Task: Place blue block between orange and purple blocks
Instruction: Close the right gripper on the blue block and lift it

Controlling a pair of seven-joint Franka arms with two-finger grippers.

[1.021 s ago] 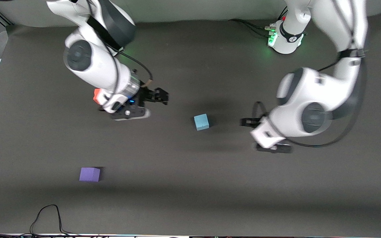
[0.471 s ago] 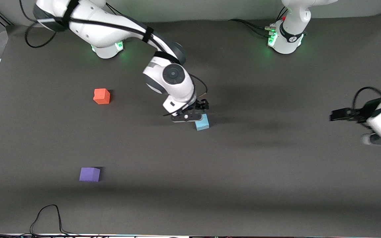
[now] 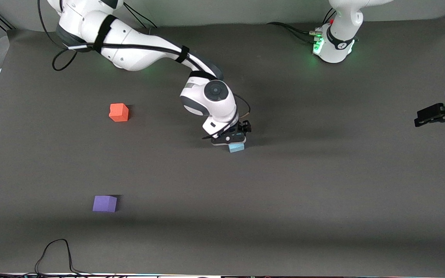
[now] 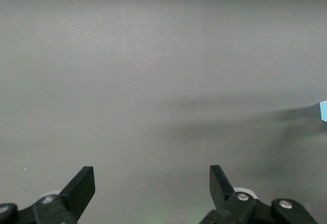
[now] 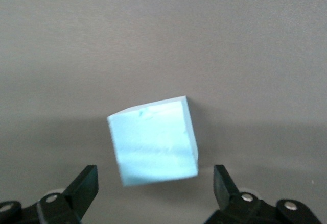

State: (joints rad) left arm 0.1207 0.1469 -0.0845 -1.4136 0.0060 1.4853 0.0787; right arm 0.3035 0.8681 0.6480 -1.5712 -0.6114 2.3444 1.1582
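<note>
right tool (image 5: 153,193) spread, blue block (image 5: 153,141) half-hidden

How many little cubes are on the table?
3. The orange block sits toward the right arm's end. The purple block is nearer the front camera than it. The blue block sits mid-table, under the open right gripper.
</note>
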